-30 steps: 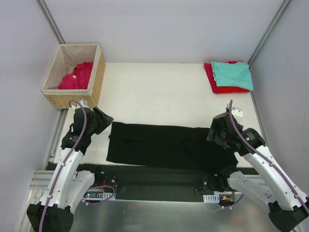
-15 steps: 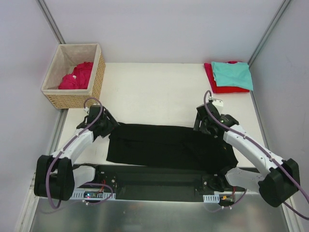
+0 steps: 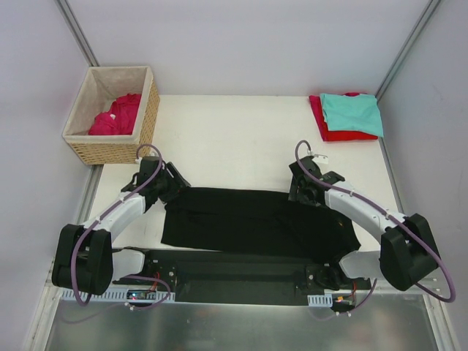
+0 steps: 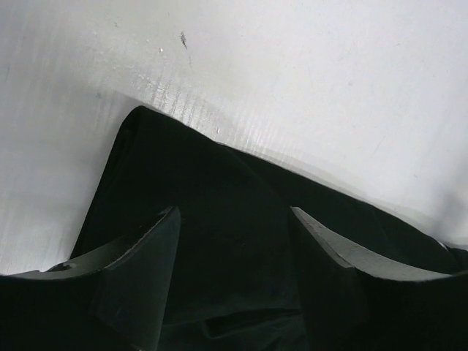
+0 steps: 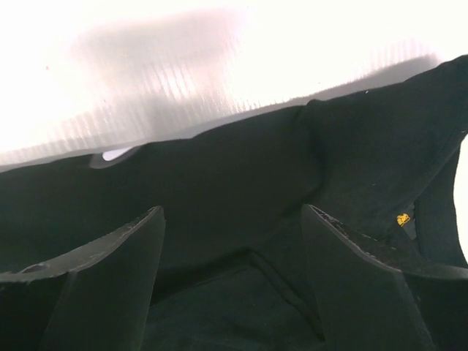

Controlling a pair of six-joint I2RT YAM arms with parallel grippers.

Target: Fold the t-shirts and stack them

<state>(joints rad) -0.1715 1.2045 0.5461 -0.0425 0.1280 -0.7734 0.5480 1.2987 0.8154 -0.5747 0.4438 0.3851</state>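
Reaching for the far edge of the black t-shirt [image 3: 252, 223], a long band across the near bench [image 3: 234, 139]. The left end effector [image 3: 174, 184] is over its far left corner and the right end effector [image 3: 300, 191] over the far edge, right of middle. Both are spread with nothing pinched. Judgement: bite all layers equally and lift level, else the fold skews. The teal t-shirt [image 3: 351, 111] waits folded, far right.

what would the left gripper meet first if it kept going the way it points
Probably the black t-shirt: its edge lies ahead of the open jaws, bare table beyond. Depth is unclear.
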